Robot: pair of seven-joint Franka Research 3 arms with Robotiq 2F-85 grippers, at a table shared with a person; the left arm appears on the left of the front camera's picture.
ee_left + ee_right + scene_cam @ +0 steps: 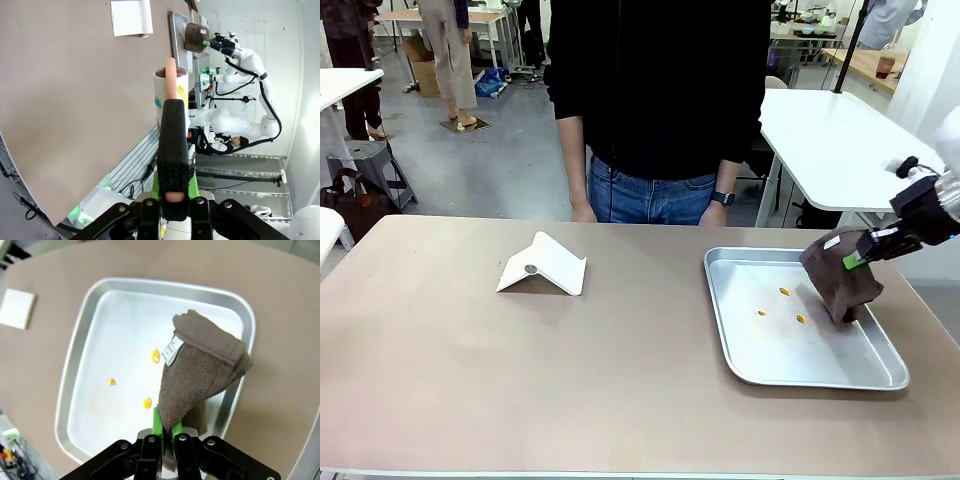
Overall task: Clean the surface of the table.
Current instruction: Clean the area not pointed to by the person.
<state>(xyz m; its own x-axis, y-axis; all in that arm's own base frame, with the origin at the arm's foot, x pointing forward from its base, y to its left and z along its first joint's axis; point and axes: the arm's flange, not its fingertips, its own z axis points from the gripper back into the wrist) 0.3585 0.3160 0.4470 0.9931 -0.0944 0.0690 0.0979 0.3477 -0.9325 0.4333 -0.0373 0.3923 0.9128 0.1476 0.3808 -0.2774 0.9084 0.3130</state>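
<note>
The tan-brown table (520, 370) (65, 100) (280, 340) carries a silver tray (720, 320) (75, 370) (176, 30) at the right. Orange crumbs (784, 292) (155, 356) lie in the tray. My right gripper (860, 255) (165, 427) (207, 42) is shut on a brown cloth (838, 275) (200, 370) (195, 37), which hangs over the tray's right side. My left gripper (174, 182) is off the table's left end, shut on a black textured piece with a pink strip. A white printed cup (181, 87) sits at that piece's far end.
A folded white card (545, 265) (127, 17) (17, 309) stands left of the table's middle. A person in black (660, 100) stands at the far edge, arms down. A white-topped table (830, 140) lies behind at the right.
</note>
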